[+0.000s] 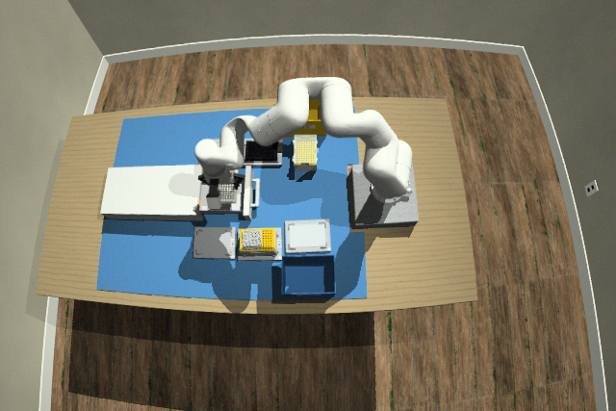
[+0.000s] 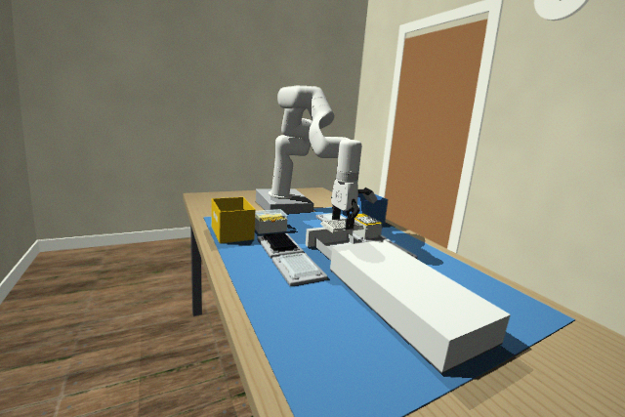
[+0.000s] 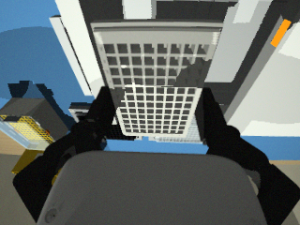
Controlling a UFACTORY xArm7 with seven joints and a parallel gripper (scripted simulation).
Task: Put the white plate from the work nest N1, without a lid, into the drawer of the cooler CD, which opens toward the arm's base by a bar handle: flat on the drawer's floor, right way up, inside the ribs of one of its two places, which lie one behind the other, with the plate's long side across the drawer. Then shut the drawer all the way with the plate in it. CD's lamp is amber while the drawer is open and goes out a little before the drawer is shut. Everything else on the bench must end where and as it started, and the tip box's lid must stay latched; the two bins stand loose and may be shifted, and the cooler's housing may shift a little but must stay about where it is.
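The white plate (image 1: 226, 192) with its grid of wells is between the fingers of my gripper (image 1: 224, 191), which is shut on it. I hold it level, right way up, over the open drawer (image 1: 227, 204) of the white cooler CD (image 1: 149, 192). In the wrist view the plate (image 3: 159, 94) sits between the black fingers with the drawer's white walls around it, its far half in shadow. I cannot tell whether it touches the drawer's floor. The amber lamp (image 3: 279, 32) is lit. The bar handle (image 1: 255, 192) faces the arm's base. Nest N1 (image 1: 214, 242) is an empty grey pad.
A yellow tip box (image 1: 257, 240) and a lidded plate (image 1: 307, 236) stand next to N1, with a blue bin (image 1: 308, 274) in front. A black plate (image 1: 262, 151), a tip rack (image 1: 304, 150) and a yellow bin (image 2: 231, 218) stand behind the drawer.
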